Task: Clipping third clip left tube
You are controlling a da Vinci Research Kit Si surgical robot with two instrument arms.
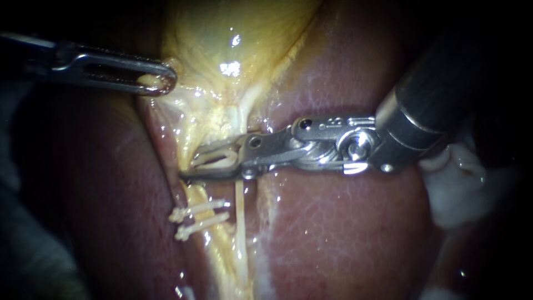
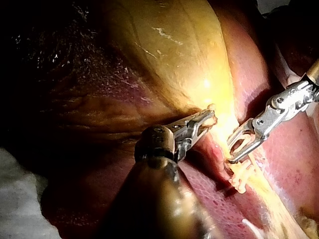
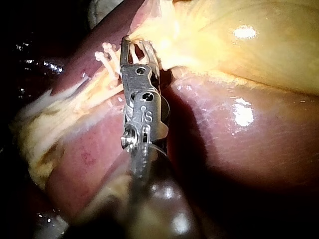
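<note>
Clip sits in right pincer at left tube (left wrist view shows left pincer pinching gallbladder).

I work at a surgical bench: a liver and yellow gallbladder lie bare under close light, white cloth beside them, darkness around.

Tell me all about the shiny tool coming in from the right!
My right instrument has a dark shaft, a silvery jointed wrist and two slim metal jaws. They hold a pale clip between them, gripping it from both sides. It reaches nearly level across the liver, tips at the yellowish left tube, just above two white clips.
</note>
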